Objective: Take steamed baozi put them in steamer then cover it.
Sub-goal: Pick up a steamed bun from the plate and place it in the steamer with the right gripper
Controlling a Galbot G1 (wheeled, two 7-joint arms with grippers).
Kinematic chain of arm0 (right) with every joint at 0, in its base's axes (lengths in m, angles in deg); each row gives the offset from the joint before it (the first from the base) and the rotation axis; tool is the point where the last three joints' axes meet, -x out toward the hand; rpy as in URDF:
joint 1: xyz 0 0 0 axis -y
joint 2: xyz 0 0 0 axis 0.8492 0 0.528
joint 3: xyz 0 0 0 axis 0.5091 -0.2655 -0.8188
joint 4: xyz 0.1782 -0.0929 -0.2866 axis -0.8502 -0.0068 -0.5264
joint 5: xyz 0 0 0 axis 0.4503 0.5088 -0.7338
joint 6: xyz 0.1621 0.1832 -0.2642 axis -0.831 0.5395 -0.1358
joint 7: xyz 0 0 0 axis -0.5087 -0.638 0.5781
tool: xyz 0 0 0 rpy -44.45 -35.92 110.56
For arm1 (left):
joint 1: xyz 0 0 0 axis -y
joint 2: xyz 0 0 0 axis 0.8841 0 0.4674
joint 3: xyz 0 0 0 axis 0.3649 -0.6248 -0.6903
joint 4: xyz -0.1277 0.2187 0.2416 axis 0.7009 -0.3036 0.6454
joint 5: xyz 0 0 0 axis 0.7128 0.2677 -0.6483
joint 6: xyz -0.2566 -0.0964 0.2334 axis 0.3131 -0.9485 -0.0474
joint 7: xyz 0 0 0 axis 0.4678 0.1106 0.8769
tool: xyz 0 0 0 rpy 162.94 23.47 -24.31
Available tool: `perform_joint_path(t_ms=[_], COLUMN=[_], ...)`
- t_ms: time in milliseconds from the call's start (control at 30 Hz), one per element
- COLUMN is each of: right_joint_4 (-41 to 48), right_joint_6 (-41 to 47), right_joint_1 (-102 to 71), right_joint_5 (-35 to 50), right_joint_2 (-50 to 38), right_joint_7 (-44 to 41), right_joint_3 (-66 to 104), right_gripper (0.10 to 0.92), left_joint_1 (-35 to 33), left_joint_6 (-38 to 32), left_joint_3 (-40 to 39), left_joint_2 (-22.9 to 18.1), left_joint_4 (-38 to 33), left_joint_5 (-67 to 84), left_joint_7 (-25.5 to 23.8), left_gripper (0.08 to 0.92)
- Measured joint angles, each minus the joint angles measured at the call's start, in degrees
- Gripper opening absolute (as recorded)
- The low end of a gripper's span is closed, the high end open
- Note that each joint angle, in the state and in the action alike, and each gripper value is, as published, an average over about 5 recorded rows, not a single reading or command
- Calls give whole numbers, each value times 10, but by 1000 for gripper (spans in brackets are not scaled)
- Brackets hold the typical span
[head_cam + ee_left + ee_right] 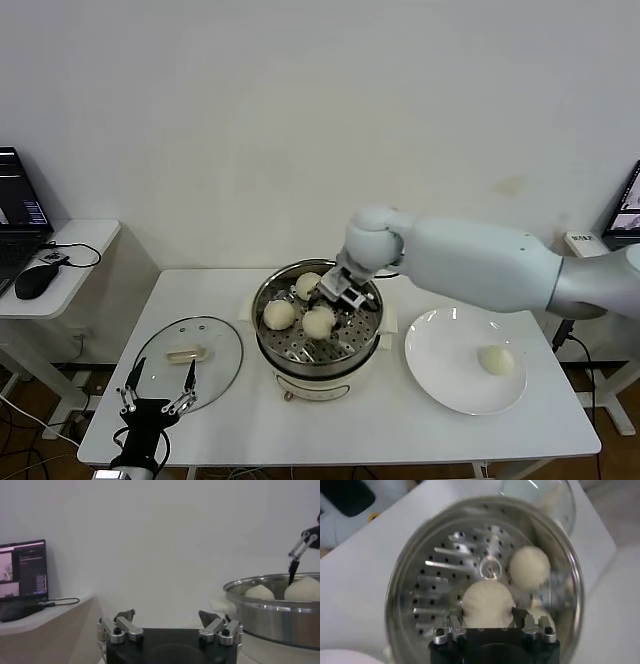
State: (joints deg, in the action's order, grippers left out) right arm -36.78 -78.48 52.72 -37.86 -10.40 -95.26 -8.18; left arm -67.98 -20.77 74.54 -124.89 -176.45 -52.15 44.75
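Three baozi (319,320) in steamer (318,352); one between right gripper (340,290) fingers, partly closed round it. Release gently, lift straight. Fourth on plate (440,385). Left gripper (157,392) wide, idle beside cover (187,357).

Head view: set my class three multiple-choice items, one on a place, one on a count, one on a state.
1. Where is the lid? A on the steamer; B on the table; C on the floor.
2. How many baozi are in the steamer? A one; B three; C four.
3. The left gripper is: A open; B shut on the lid; C shut on a baozi.
Key: B, it lies flat beside the steamer; B, three sit on its tray; A, its fingers stand spread.
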Motion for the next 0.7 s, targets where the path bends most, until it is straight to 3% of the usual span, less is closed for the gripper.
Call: perform_joint_path(t_ms=[267, 533, 700], right_joint_4=[4, -3, -8], right_joint_6=[-33, -42, -39], right_joint_1=[-9, -8, 5], right_joint_5=[-25, -33, -28], right_joint_2=[12, 9, -9], right_joint_7=[-1, 4, -1], right_joint_3=[-10, -10, 6], right_gripper=[633, 799, 822], left_joint_1=[1, 0, -1], left_joint_6=[-1, -3, -3], left_joint_3=[0, 0, 3], left_joint_2=[-2, -3, -1], left_joint_4=[1, 1, 0], left_joint_5=[0, 0, 0], left_joint_7=[1, 1, 1], left_gripper=[823, 823, 823])
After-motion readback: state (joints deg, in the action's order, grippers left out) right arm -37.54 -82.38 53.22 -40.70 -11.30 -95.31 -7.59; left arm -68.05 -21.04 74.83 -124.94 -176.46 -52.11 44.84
